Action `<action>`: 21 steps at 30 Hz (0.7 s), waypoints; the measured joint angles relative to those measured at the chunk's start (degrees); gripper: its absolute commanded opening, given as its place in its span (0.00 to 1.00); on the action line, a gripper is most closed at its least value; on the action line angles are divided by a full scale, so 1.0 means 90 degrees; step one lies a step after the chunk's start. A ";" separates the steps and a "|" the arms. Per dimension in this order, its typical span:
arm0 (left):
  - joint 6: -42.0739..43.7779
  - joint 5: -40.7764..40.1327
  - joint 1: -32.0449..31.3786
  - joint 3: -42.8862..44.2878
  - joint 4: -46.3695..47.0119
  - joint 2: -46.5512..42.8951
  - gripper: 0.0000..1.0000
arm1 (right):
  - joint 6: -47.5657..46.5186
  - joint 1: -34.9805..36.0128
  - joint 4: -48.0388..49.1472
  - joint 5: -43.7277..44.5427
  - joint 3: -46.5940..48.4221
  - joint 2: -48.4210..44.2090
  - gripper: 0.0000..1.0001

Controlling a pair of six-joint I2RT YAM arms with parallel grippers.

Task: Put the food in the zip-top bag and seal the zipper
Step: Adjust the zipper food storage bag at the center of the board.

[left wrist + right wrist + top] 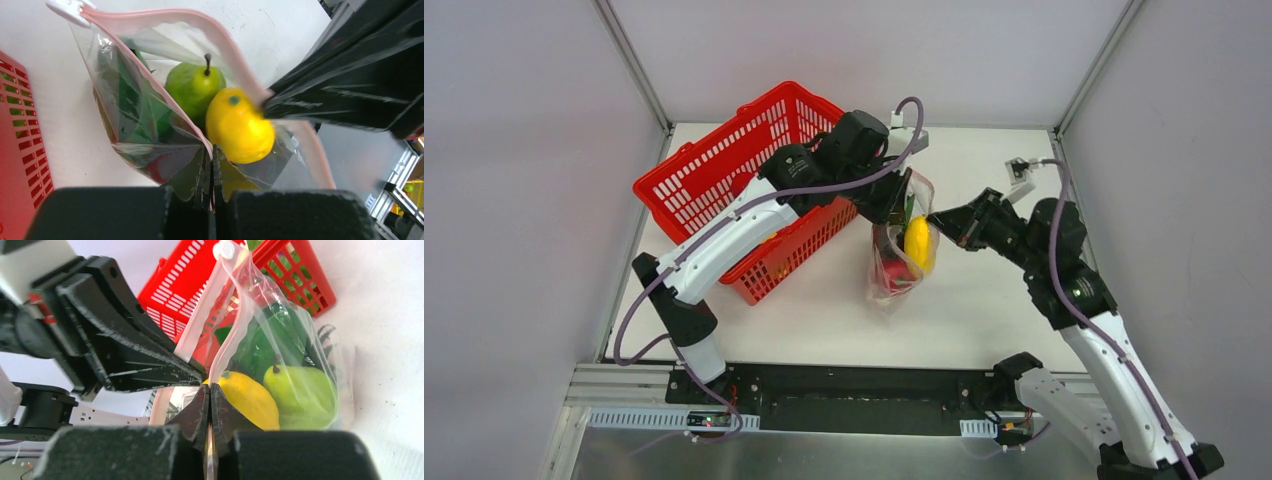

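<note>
- The clear, floppy plastic zip-top bag hangs above the matte white table. It's just right of the red plastic mesh basket and sits between the two arms' tips.
- The bag's bottom hangs clear of the table and its mouth faces up, so the long axis runs roughly bottom to top with a bit of a lean. The film is crinkly and shiny, so it throws a lot of glare.
- The thin pink zipper strip runs along both lips, and they're pulled apart, so the mouth gapes wide and isn't sealed. From the left wrist view the strip stretches away from the fingers to a small white slider tab at the far end.
- Inside the bag there's a smooth, glossy yellow lemon-shaped piece near the top. A rounded green pear with a dark stem touches it.
- A dark green leafy vegetable is pressed against the side wall, and a red fruit sits lower down.
- The left gripper, all black matte plastic, is pinched tight on one lip of the bag, right at the pink edge.
- The right gripper is clamped the same way on the opposite lip, and its scuffed black fingers meet on the strip.
- The two tips come at the mouth from opposite sides, close to each other but not touching.
</note>
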 measured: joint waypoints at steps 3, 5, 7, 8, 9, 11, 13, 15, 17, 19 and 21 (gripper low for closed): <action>-0.0044 0.0017 -0.0032 0.0238 -0.0073 0.0228 0.00 | -0.0121 0.0007 0.0034 -0.0202 0.0104 0.0447 0.00; -0.0073 0.0005 -0.0039 0.0274 -0.0078 0.0391 0.00 | -0.0165 0.0024 -0.0012 -0.0216 0.0000 0.0576 0.00; -0.0126 0.0012 -0.0053 0.0282 -0.0056 0.0551 0.00 | -0.0233 0.0090 -0.0153 -0.0206 -0.0002 0.0636 0.00; -0.0153 0.0010 -0.0070 0.0299 -0.0053 0.0595 0.00 | -0.0270 0.0136 -0.0209 -0.0199 0.0019 0.0678 0.00; -0.0187 -0.0002 -0.0085 0.0328 -0.0058 0.0639 0.00 | -0.0323 0.0206 -0.0301 -0.0151 0.0075 0.0763 0.00; -0.0219 -0.0046 -0.0112 0.0384 -0.0058 0.0673 0.00 | -0.0447 0.0376 -0.0481 -0.0017 0.0253 0.0950 0.00; -0.0233 -0.0175 -0.0119 0.0403 -0.0068 0.0673 0.00 | -0.0527 0.0539 -0.0585 0.0194 0.0401 0.1129 0.00; -0.0245 -0.0347 -0.0117 0.0410 -0.0061 0.0670 0.00 | -0.0573 0.0680 -0.0663 0.0474 0.0486 0.1234 0.00; -0.0250 -0.0452 -0.0119 0.0410 -0.0061 0.0670 0.00 | -0.0610 0.0782 -0.0695 0.0673 0.0498 0.1258 0.00; -0.0260 -0.0488 -0.0124 0.0415 -0.0049 0.0670 0.00 | -0.0641 0.0831 -0.0806 0.0784 0.0559 0.1277 0.00; -0.0255 -0.0495 -0.0126 0.0415 -0.0034 0.0670 0.00 | -0.0665 0.0850 -0.0916 0.0852 0.0653 0.1297 0.00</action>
